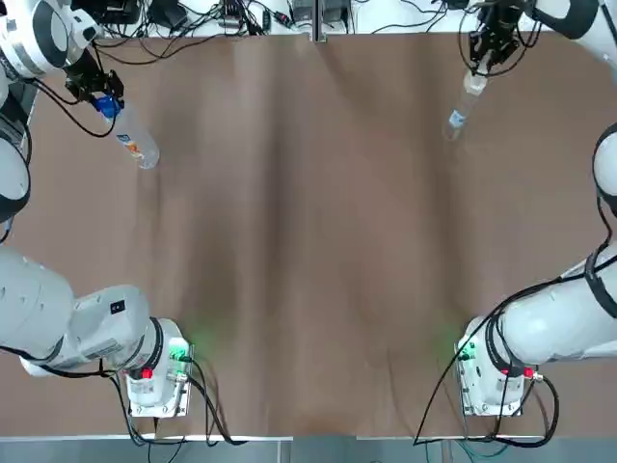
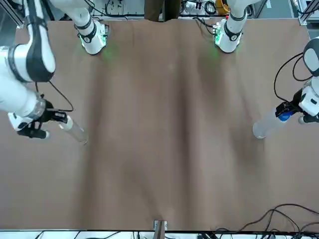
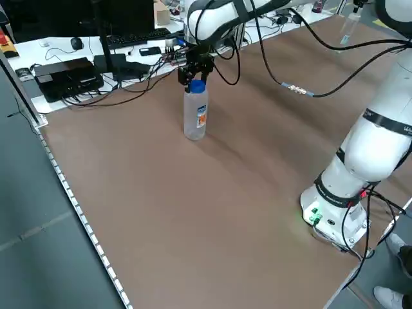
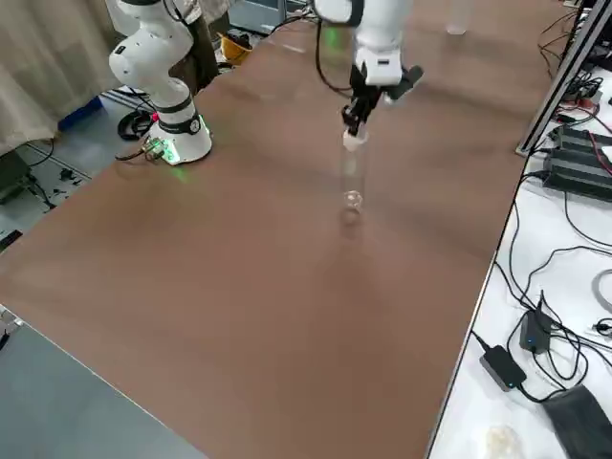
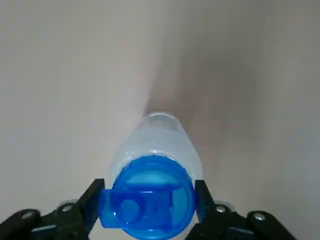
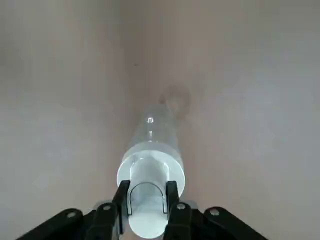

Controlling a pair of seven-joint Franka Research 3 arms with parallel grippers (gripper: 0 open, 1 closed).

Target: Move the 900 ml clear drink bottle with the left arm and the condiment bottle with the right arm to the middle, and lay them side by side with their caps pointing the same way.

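Drink bottle point(image 1: 135, 140) gripped at cap point(image 5: 147, 197) by left gripper point(image 1: 106, 104); condiment bottle point(image 1: 463, 108) likewise by right gripper point(image 1: 476, 81); both upright, well apart; move to middle, laying down pending

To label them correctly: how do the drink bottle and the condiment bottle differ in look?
The drink bottle has a blue cap; the condiment bottle has a white cap. The drink bottle is wider, the condiment bottle slimmer. The left gripper holds the drink bottle's cap, the right gripper the condiment bottle's. Both are clear and upright.
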